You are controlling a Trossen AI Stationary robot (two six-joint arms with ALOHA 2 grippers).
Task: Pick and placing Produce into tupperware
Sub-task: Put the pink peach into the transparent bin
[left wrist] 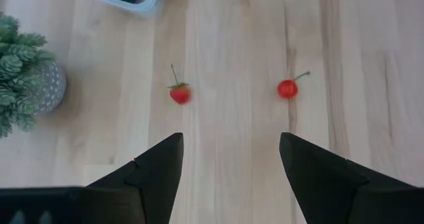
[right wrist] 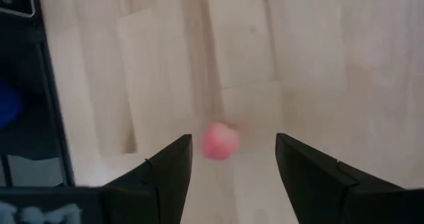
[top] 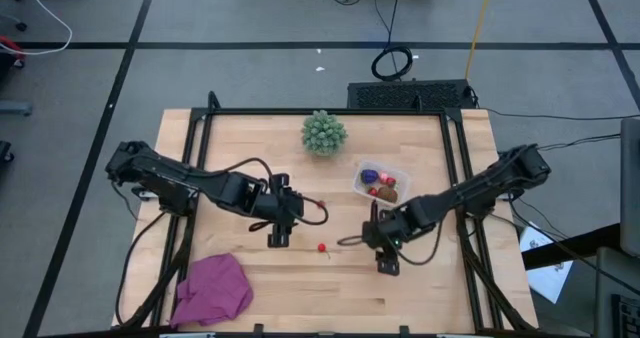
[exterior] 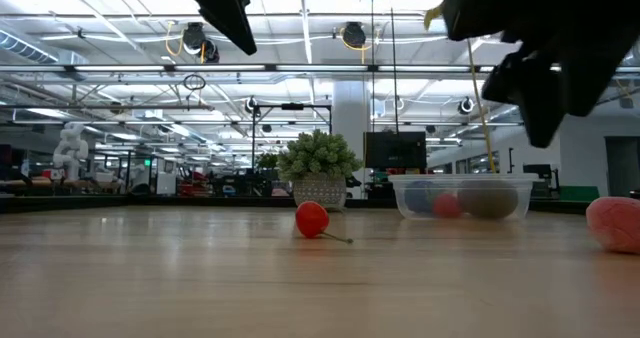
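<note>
**One cherry and one strawberry loose, box part filled**

The small clear plastic box with rounded corners (top: pixel 383 181) sits on the far right part of my pale wooden worktop (top: pixel 300 288); inside it I see a dark blue-purple piece, small red pieces and a brown oval (top: pixel 389 192), all touching one another; from the low view the same box (exterior: pixel 462 196) shows a red piece and a brownish one through its wall.

A tiny red cherry and a tiny red strawberry, both with thin stems, lie outside it; one (top: pixel 322 247) rests near the middle of the worktop, well apart from the box; the other (left wrist: pixel 180 93) lies ahead of my left fingers, some way apart from the first.

My left hand (top: pixel 279 237) hangs above the worktop near the middle cherry, fingers spread and empty; my right hand (top: pixel 386 265) hovers on the near side of the box, fingers likewise parted, gripping nothing; a pink rounded piece (right wrist: pixel 220 141) lies on the wood ahead of them.

Farther out, a green spiky ball plant in a pale pot (top: pixel 324 133) stands by the far edge; a crumpled magenta cloth (top: pixel 213 288) lies at the near left corner.
</note>
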